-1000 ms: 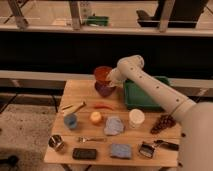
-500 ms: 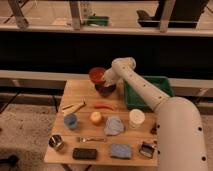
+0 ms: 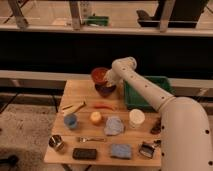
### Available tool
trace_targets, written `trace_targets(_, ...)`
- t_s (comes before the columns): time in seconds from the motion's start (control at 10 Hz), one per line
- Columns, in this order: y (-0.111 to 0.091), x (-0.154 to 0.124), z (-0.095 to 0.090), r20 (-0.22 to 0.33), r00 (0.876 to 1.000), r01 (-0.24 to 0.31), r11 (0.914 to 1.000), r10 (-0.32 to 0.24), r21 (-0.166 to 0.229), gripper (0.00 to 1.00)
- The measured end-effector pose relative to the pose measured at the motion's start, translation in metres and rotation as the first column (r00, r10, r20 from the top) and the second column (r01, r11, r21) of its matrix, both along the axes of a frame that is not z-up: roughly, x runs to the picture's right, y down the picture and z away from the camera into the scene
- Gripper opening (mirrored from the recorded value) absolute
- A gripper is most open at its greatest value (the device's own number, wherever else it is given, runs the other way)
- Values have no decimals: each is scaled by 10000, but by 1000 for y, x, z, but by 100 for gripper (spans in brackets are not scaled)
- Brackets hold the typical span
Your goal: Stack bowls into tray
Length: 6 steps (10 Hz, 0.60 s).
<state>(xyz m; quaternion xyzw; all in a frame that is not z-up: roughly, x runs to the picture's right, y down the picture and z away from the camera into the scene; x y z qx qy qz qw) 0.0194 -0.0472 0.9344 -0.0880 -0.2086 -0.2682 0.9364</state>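
Observation:
The orange-red bowl (image 3: 99,75) hangs tilted at the far edge of the wooden table (image 3: 82,92), just above the dark purple bowl (image 3: 105,90), which sits on the table. My gripper (image 3: 107,78) is at the orange-red bowl's right rim and is shut on it. The green tray (image 3: 146,95) stands to the right of both bowls, and my arm crosses over its left part. The tray's inside is mostly hidden by the arm.
On the table are a red chili (image 3: 104,106), a yellow peel-like object (image 3: 74,107), a small blue cup (image 3: 70,120), an orange fruit (image 3: 95,117), a blue cloth (image 3: 114,125), a white cup (image 3: 136,118), a fork (image 3: 90,139), a metal cup (image 3: 56,142) and a black block (image 3: 85,153).
My gripper and the orange-red bowl shifted a little left, then settled back slightly right and lower, over the purple bowl. The arm swung further across the tray's left side.

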Motion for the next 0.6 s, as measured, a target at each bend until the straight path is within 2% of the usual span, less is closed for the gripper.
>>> trace_targets(0.3,3,1,-5,-105,9999,-85,10000,84,-45,1)
trace_targets(0.6,7,17,-8,-185,9978,-634,9979,631,-164,1)
